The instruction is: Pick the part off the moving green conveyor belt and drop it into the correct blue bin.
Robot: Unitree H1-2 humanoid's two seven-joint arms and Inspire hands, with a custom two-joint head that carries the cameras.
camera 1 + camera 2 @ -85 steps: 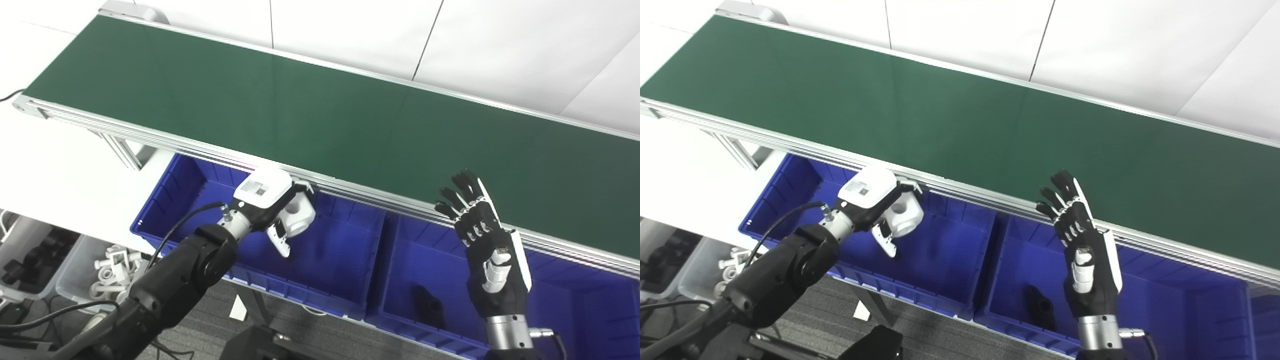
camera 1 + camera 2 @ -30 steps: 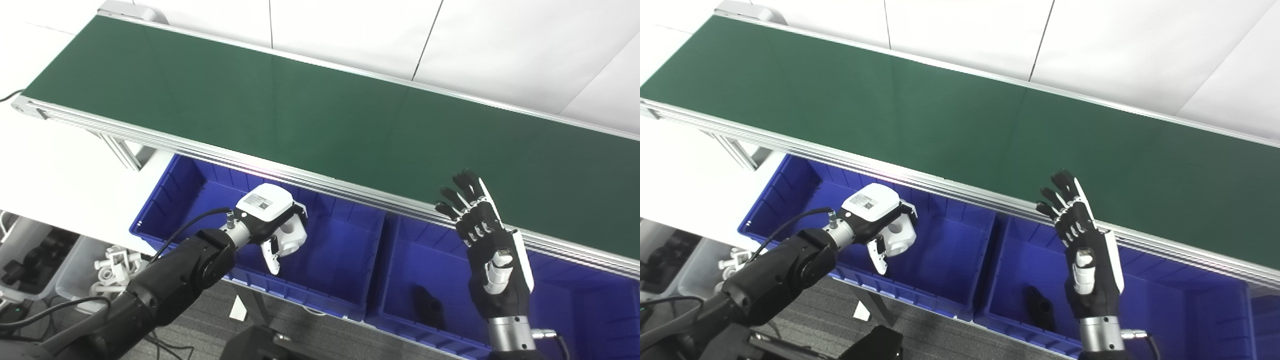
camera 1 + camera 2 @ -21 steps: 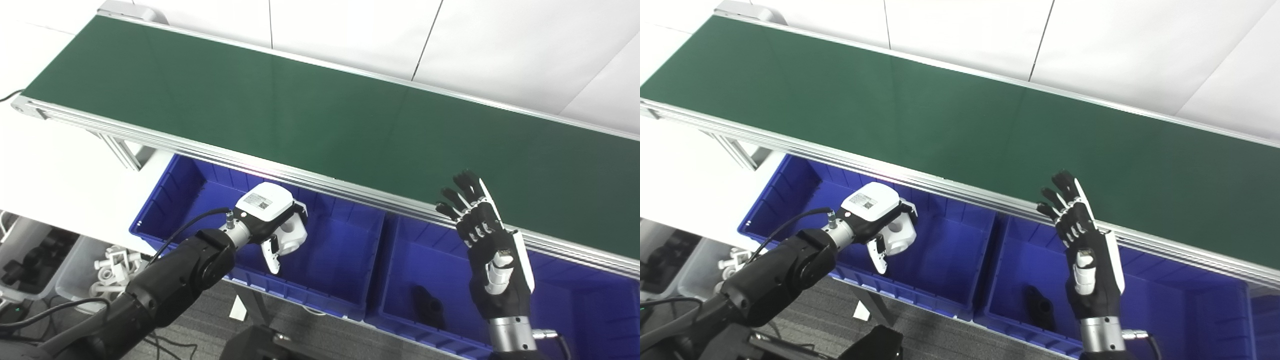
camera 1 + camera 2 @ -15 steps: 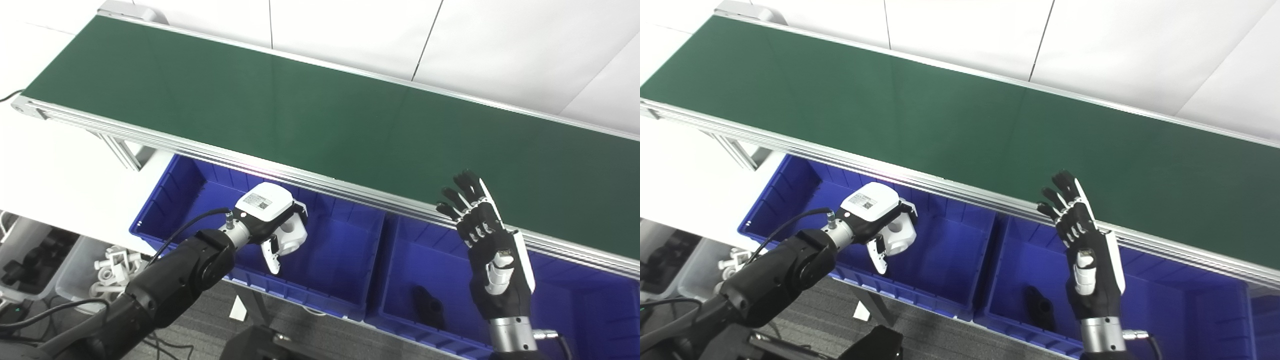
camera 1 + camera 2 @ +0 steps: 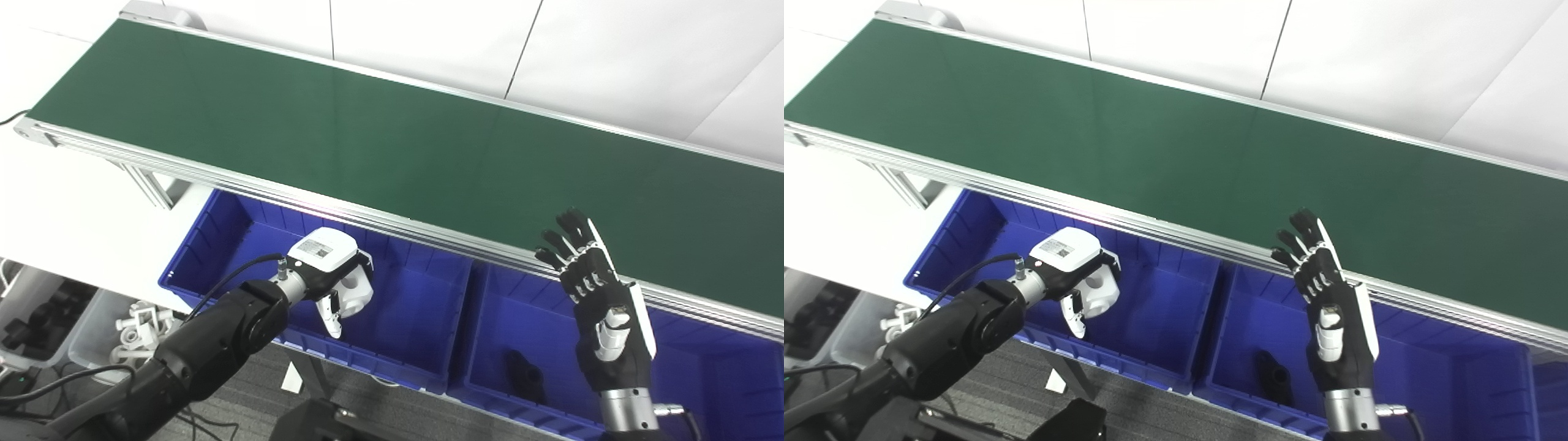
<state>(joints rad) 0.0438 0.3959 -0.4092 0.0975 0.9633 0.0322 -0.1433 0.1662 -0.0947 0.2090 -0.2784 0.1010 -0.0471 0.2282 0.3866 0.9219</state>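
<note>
My left hand [image 5: 327, 269] is shut on a white cylindrical part [image 5: 356, 293] and holds it low over the inside of the left blue bin [image 5: 422, 346]. My right hand [image 5: 597, 300] stands upright and open, fingers spread, above the right blue bin [image 5: 484, 392] near the belt's front rail. The green conveyor belt [image 5: 367, 135] carries nothing in view. A black part [image 5: 525, 380] lies on the floor of the right bin.
The belt's aluminium rail [image 5: 429, 231] runs just behind both bins. At the lower left stand a clear tub of white parts [image 5: 138, 334] and a tub of black parts [image 5: 30, 318]. A white wall lies beyond the belt.
My left hand has sunk with the white part from the belt's rail down into the left bin and shifted slightly left. The right hand has held still.
</note>
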